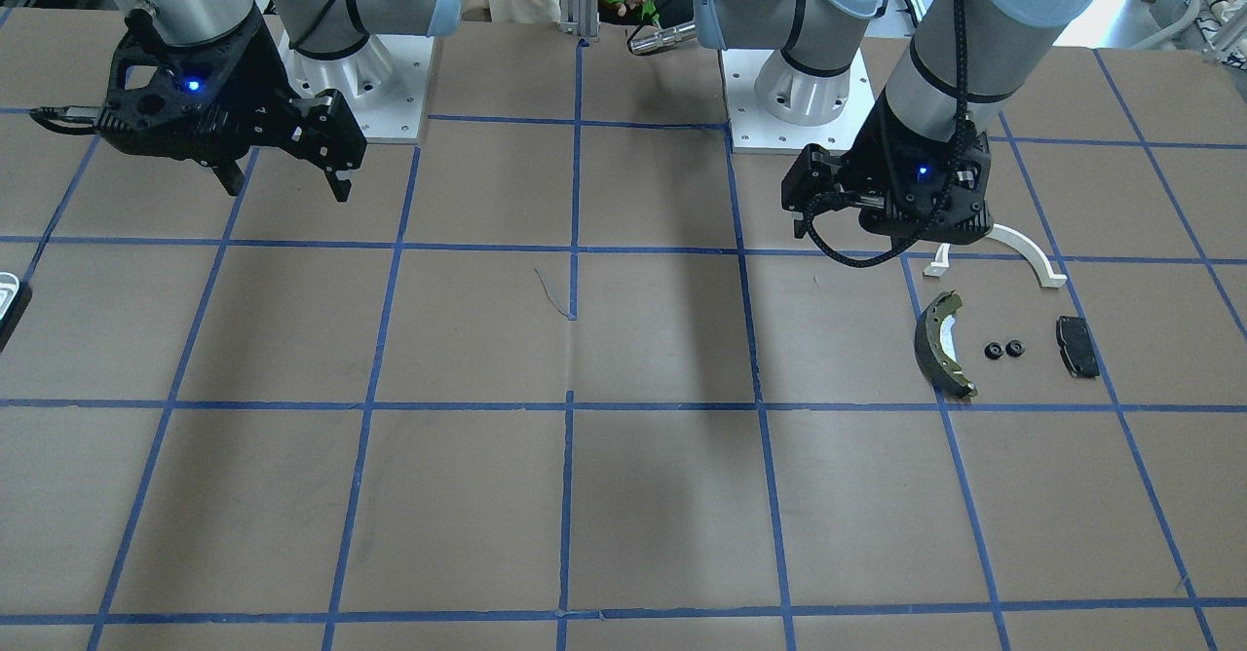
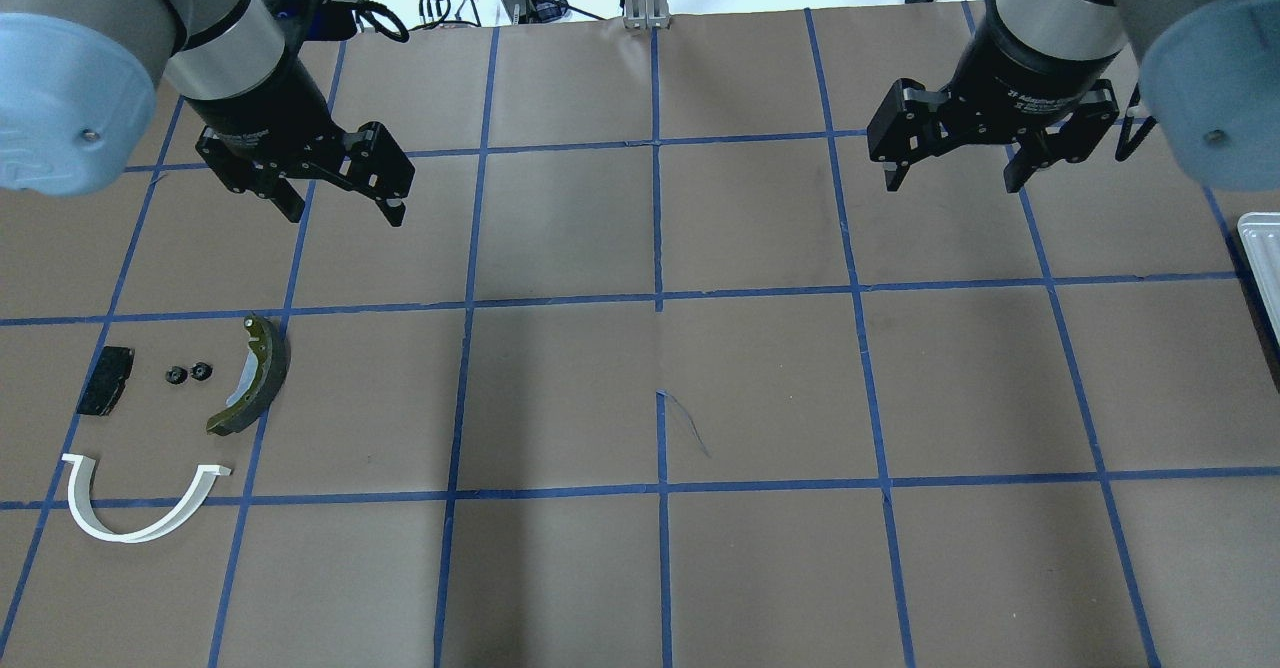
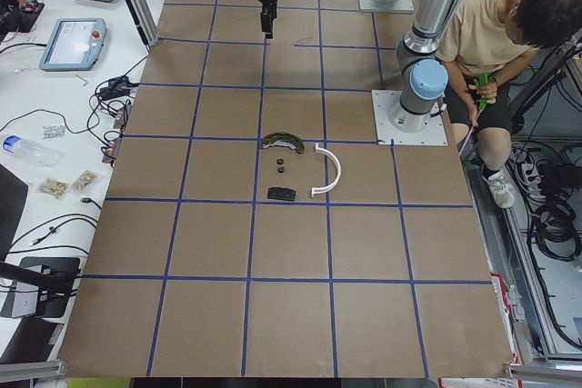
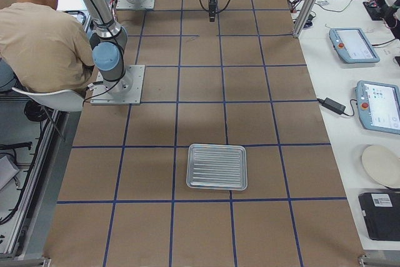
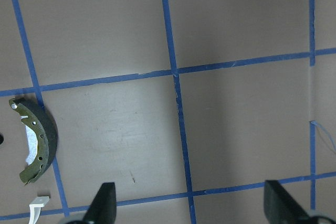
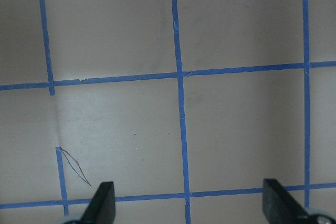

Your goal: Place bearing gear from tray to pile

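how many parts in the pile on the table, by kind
brake shoe: 1
white arc: 1
black pad: 1
black gears: 2
total: 5

White lettering (image 2: 1040, 100) on right gripper (image 2: 950, 186), too small to read

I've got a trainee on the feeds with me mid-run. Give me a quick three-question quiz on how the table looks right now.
1. Fill in: the left gripper and the right gripper are both ____, holding nothing.
2. True or false: the tray holds a part.
3. The two small black gears lie between:
A) the brake shoe and the black pad
B) the tray and the right gripper
C) the left gripper and the tray

Key: 1 open; 2 false; 3 A.
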